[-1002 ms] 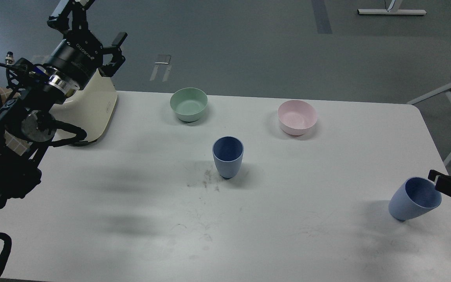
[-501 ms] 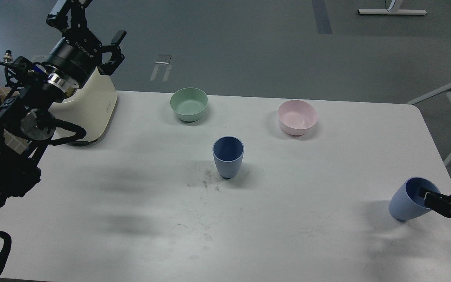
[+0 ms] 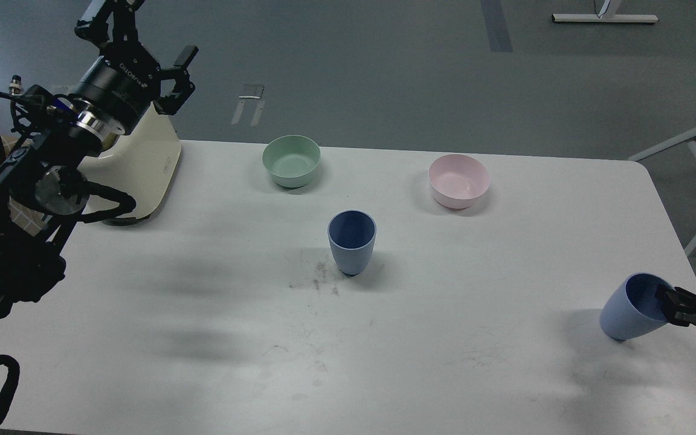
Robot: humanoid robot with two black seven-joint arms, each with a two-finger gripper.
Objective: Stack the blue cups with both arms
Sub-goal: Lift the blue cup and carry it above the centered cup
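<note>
Hovering high at far left, above the cream appliance (image 3: 142,163): left pincer (image 3: 136,36), fingers spread wide, holding nothing. Standing upright at the middle of the white table (image 3: 203,338), well apart from both pincers: one blue cup (image 3: 351,241) (green bowl (image 3: 291,160) and pink bowl (image 3: 458,180) sitting behind it). Tilting at the right edge: second blue cup (image 3: 635,306), right pincer (image 3: 674,305) reaching into its mouth; grip impossible to tell.
</note>
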